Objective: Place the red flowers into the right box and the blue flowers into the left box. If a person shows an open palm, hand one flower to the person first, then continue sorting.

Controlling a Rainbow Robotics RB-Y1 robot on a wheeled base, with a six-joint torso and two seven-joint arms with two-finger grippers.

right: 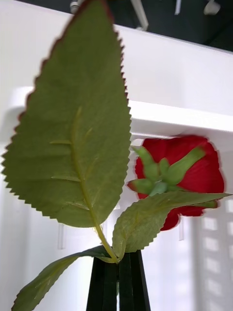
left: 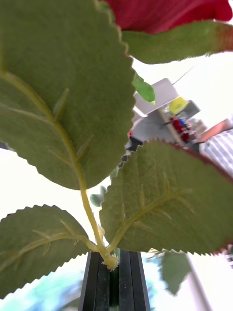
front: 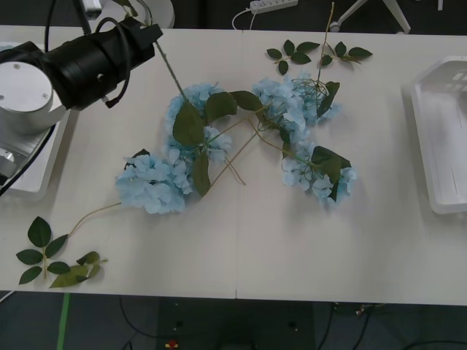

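Held over the right box point(right: 170, 114), a red flower point(right: 182, 177) faces its head down toward the white floor, and my right gripper point(right: 118, 260) is shut on its leafy stem. My left gripper point(left: 109, 262) is shut on the stem of a second red flower point(left: 165, 12), whose big green leaves crowd the left wrist view. From the front, the left gripper point(front: 148, 33) is raised at the table's far left, and a thin stem point(front: 171, 69) trails down from it. Several blue flowers point(front: 153, 186) lie tangled mid-table. The left box point(front: 40, 179) sits under the left arm.
The right box point(front: 422, 146) lies at the table's right edge. Loose leaf sprigs lie at the near left corner point(front: 55, 259) and at the far middle point(front: 314, 52). A person's striped sleeve point(left: 221, 146) shows far off in the left wrist view.
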